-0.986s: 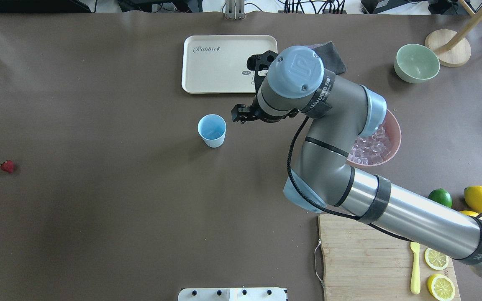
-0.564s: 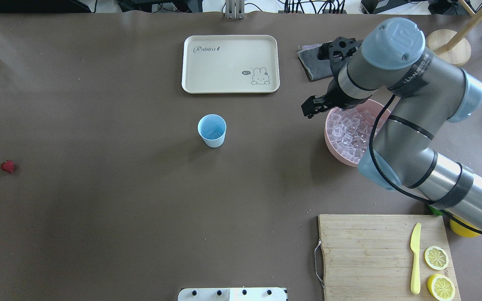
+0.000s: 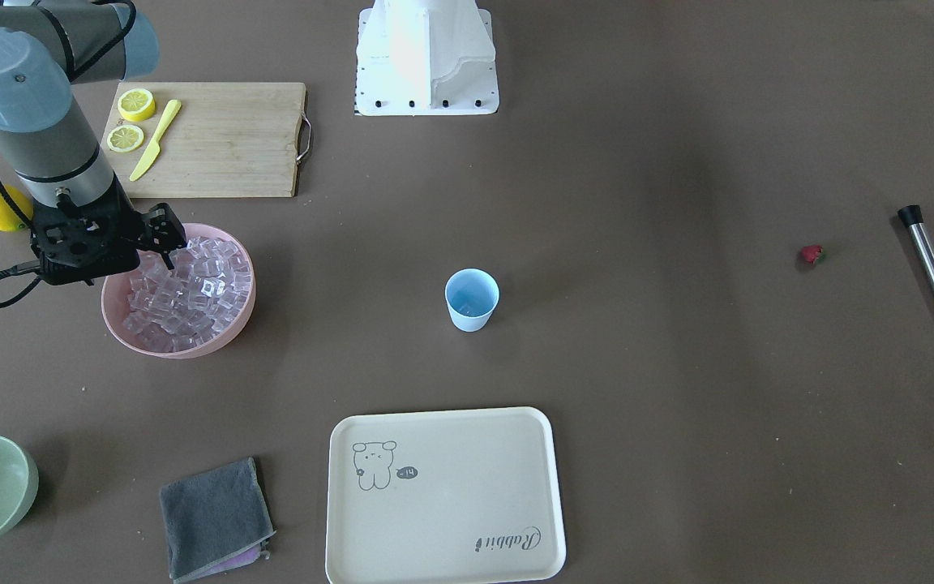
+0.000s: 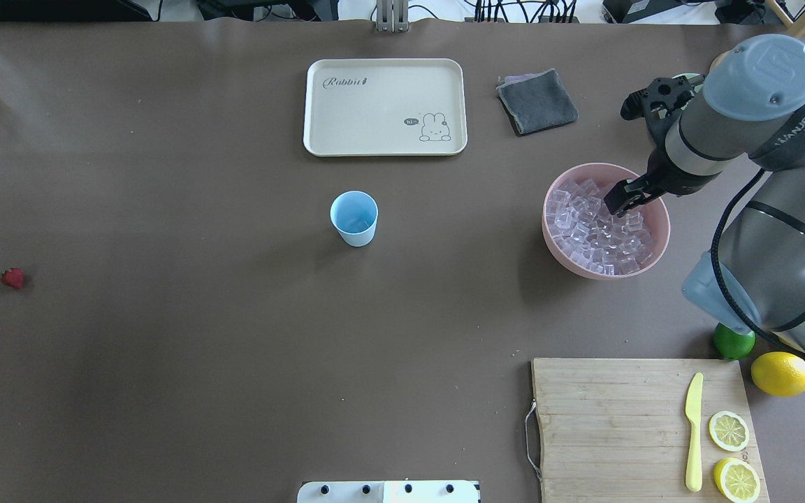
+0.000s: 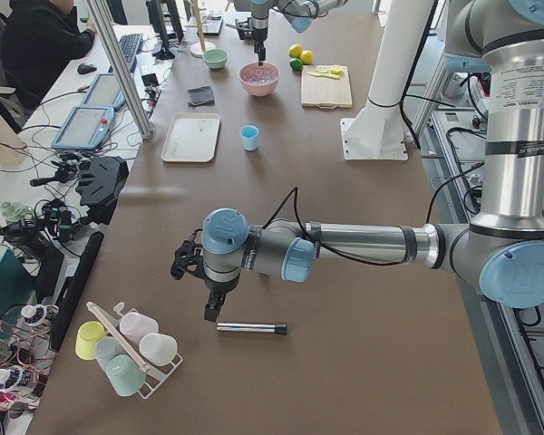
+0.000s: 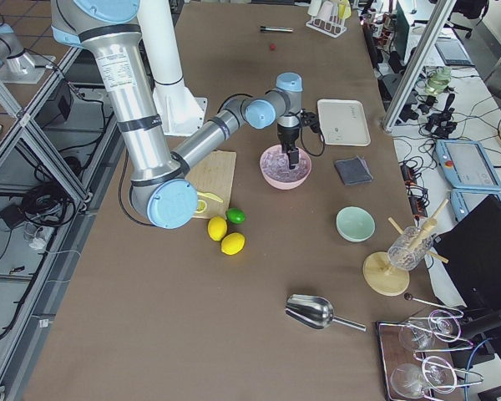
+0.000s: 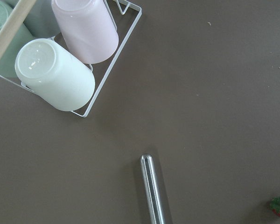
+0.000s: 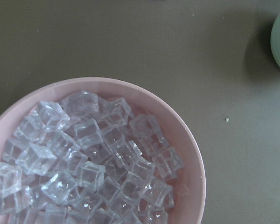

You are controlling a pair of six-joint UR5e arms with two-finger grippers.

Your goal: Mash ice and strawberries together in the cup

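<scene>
Brown matting covers the table. Nearest the robot, the strawberry (image 4: 12,278) lies far left, near the left gripper (image 5: 213,313), which hangs over a steel muddler (image 5: 252,328), its finger spread impossible to tell. Further out, the right gripper (image 4: 620,198) hovers, jaws parted and empty, over ice (image 4: 595,230) in the pink bowl (image 4: 562,260), likely to fetch cubes for the cup (image 4: 354,218) midtable

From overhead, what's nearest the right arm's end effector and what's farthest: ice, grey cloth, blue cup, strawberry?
1. ice, directly under the right end effector, in the pink bowl.
2. grey cloth, farther back from the robot.
3. blue cup, in the middle of the view.
4. strawberry, far out on the left.
</scene>
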